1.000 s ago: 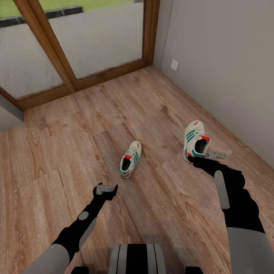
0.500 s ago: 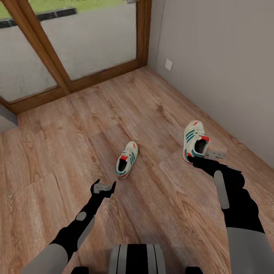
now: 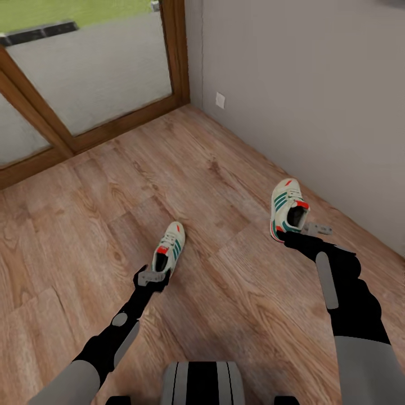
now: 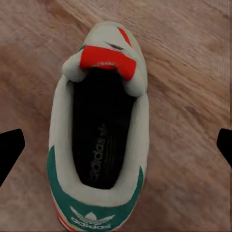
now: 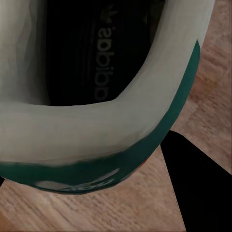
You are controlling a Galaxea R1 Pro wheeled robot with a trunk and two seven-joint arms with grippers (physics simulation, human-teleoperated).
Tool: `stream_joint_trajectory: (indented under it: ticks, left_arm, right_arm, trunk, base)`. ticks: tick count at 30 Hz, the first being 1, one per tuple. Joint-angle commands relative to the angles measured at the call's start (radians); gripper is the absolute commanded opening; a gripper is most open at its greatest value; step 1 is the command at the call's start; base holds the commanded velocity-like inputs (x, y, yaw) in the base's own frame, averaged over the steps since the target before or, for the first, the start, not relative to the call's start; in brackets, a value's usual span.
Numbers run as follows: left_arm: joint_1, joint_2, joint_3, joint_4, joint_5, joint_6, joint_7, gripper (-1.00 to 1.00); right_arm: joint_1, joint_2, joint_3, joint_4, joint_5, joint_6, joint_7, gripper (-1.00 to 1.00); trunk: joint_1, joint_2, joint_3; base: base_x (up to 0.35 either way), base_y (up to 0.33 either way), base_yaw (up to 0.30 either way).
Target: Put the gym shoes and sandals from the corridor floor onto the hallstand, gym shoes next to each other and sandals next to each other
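Right gripper (image 3: 288,233) is locked onto the heel collar of one gym shoe (image 3: 288,207), fingers pinched on that rim with the shoe at right of centre in the head view, toe pointing up the frame toward the grey wall (image 3: 315,90); whether its sole is clear of the floor I can't tell from here. Over on the other side, the left gripper (image 3: 152,277) hangs just at the heel of the second gym shoe (image 3: 169,253), which lies flat on the corridor floor (image 3: 84,225) just left of centre. The left wrist view looks straight down into that shoe's dark opening (image 4: 101,140), with the black fingertips (image 4: 10,152) spread wide at either edge of the picture, nothing between them but the sneaker below. Here's the danger: those fingers straddle the whole width of the shoe, so a straight drop could shove it sideways across the planks or close on the soft collar and slip off. And the right side's hold is only a thin pinch on a padded rim; any swing of the arm could let the shoe twist and fall. No sandals, no hallstand anywhere in frame, so a long carry lies ahead.
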Motion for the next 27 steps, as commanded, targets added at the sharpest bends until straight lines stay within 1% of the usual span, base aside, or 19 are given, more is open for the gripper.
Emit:
stream_joint_trajectory:
  ticks: [1, 7, 15, 17, 20, 27]
  left_arm:
    - [-0.001, 0.001, -0.004, 0.001, 0.011, -0.003, -0.003, 1.0]
    - [-0.001, 0.001, -0.004, 0.0, 0.011, -0.003, -0.003, 1.0]
    - [-0.001, 0.002, -0.004, 0.0, 0.011, -0.006, -0.002, 1.0]
    - [-0.001, 0.003, -0.004, 0.001, 0.011, -0.049, -0.002, 1.0]
    - [-0.001, 0.003, -0.004, 0.002, 0.011, -0.082, -0.001, 1.0]
    - [-0.001, 0.004, -0.003, 0.002, 0.011, -0.09, -0.001, 1.0]
  right_arm:
    - [-0.001, 0.0, -0.001, -0.001, -0.005, 0.005, -0.001, -1.0]
    - [-0.001, -0.001, -0.001, -0.001, -0.005, 0.005, -0.001, -1.0]
    - [-0.001, -0.001, -0.001, -0.001, -0.005, 0.005, -0.001, -1.0]
    - [-0.001, 0.0, -0.001, -0.001, -0.005, 0.005, -0.001, -1.0]
    - [-0.001, -0.001, -0.001, -0.001, -0.005, 0.005, -0.001, -1.0]
    - [-0.001, 0.0, 0.0, -0.002, -0.005, 0.005, -0.001, -1.0]
  trunk:
    - [0.0, 0.0, 0.0]
    - [0.0, 0.0, 0.0]
    - [0.0, 0.0, 0.0]
    - [0.0, 0.0, 0.0]
    - [0.0, 0.0, 0.0]
    - [0.0, 0.0, 0.0]
  base:
    - [0.125, 0.0, -0.102]
    - [0.223, 0.033, -0.024]
    - [0.03, 0.004, -0.001]
    - [0.001, 0.0, 0.0]
    - [0.0, 0.0, 0.0]
    - [0.0, 0.0, 0.0]
